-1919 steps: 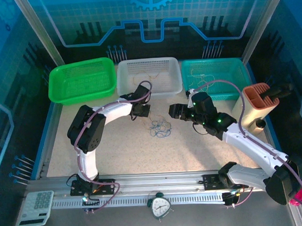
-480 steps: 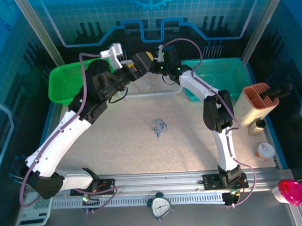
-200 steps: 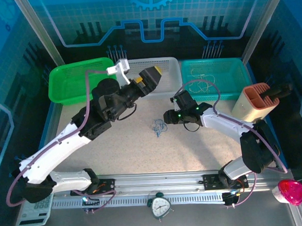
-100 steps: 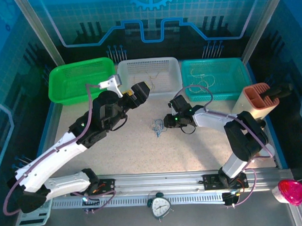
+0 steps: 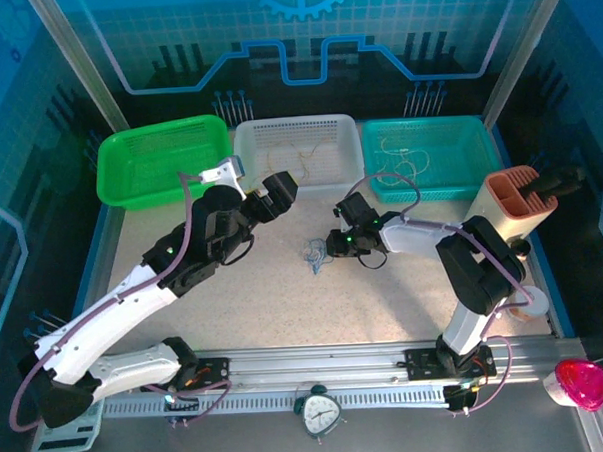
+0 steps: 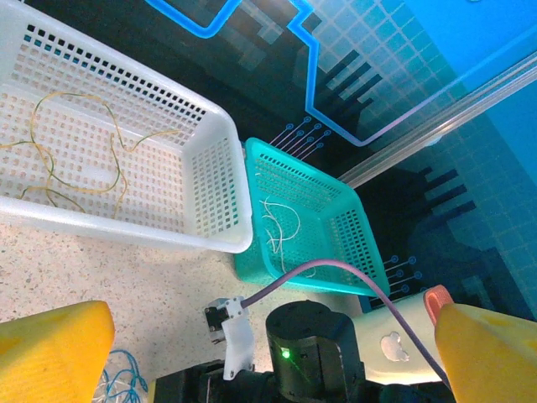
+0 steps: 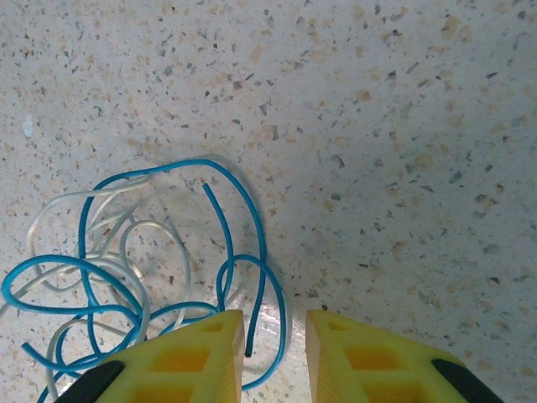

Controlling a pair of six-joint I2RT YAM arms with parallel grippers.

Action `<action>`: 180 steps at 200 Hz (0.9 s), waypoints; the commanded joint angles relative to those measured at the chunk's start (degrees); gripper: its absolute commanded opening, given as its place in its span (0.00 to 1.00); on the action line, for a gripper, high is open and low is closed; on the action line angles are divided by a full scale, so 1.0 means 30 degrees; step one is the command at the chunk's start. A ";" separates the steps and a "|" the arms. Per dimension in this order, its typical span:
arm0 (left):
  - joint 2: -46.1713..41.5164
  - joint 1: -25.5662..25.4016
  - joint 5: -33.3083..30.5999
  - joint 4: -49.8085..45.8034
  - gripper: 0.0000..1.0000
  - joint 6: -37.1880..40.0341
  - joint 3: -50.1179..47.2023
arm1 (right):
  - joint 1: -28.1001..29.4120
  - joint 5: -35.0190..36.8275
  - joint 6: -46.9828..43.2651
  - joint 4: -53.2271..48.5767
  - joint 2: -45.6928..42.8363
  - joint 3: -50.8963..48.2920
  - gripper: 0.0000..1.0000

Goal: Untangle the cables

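The cables (image 5: 314, 253) lie in a small blue and whitish tangle in the middle of the speckled table. In the right wrist view the blue and white loops (image 7: 126, 260) spread to the left. One blue loop and a loose blue end run into the narrow gap between my right gripper's (image 7: 275, 327) yellow fingers (image 7: 197, 357), which stand slightly apart down at the table. From above, my right gripper (image 5: 329, 248) sits at the tangle's right edge. My left gripper (image 5: 282, 187) hovers wide open and holds nothing, up and left of the tangle. Its wrist view catches blue strands (image 6: 126, 378) at the bottom.
Three baskets line the back: a green basket (image 5: 157, 127), a white basket (image 5: 351, 174) with yellowish strands (image 6: 84, 159), and a teal basket (image 5: 432, 123) with whitish strands (image 6: 277, 222). A tan holder (image 5: 516, 212) stands at the right. A clock (image 5: 320, 413) sits on the front rail.
My right gripper has slid left onto the tangle's edge and its jaws have narrowed around a blue loop. The left arm has risen in front of the white basket.
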 commanded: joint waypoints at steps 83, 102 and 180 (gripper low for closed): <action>-0.0333 0.0186 0.0050 -0.0086 0.99 -0.0263 -0.0215 | -0.0233 -0.0719 -0.0111 0.0339 0.0669 0.0725 0.01; -0.0299 0.0183 0.0126 -0.0253 0.99 -0.0038 -0.0225 | -0.0383 -0.0860 -0.0111 0.0229 -0.0135 0.0565 0.00; -0.0602 0.0213 -0.0009 -0.0235 0.99 0.1868 -0.1934 | -0.0787 -0.0994 -0.1088 -0.2598 -0.5561 0.2911 0.00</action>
